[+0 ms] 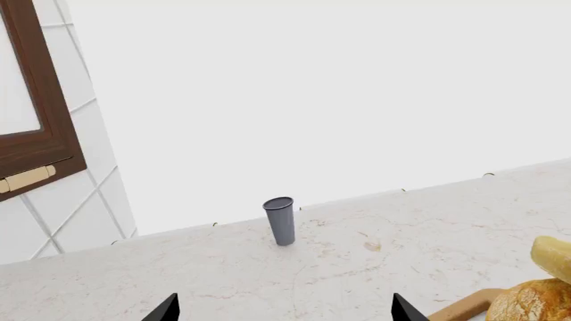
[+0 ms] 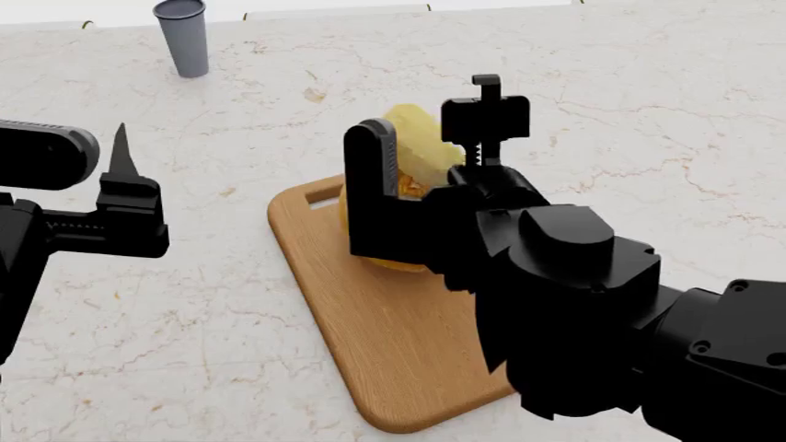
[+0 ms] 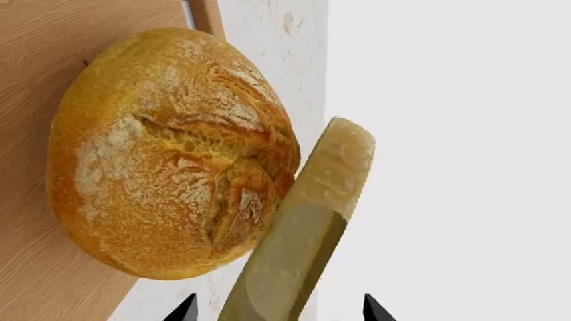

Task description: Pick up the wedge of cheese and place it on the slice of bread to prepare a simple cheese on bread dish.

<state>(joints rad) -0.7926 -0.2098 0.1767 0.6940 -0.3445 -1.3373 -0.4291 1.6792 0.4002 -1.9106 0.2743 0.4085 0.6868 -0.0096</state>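
The wedge of cheese (image 3: pixel 299 234), pale yellow, rests on top of the round golden loaf (image 3: pixel 170 154), which sits on the wooden cutting board (image 3: pixel 53 67). My right gripper (image 3: pixel 278 311) is open, its black fingertips (image 3: pixel 184 309) well apart on either side of the cheese and clear of it. In the head view the cheese (image 2: pixel 424 152) shows between the right gripper's (image 2: pixel 428 115) fingers, and the loaf (image 2: pixel 396 265) is mostly hidden behind them. My left gripper (image 1: pixel 285 311) is open and empty over the counter, left of the board (image 2: pixel 406 350).
A grey cup (image 2: pixel 182 37) stands upright at the counter's far left edge, also in the left wrist view (image 1: pixel 279 221). A tiled wall and a brown cabinet frame (image 1: pixel 40 114) lie beyond it. The counter (image 2: pixel 639 110) is pale marble.
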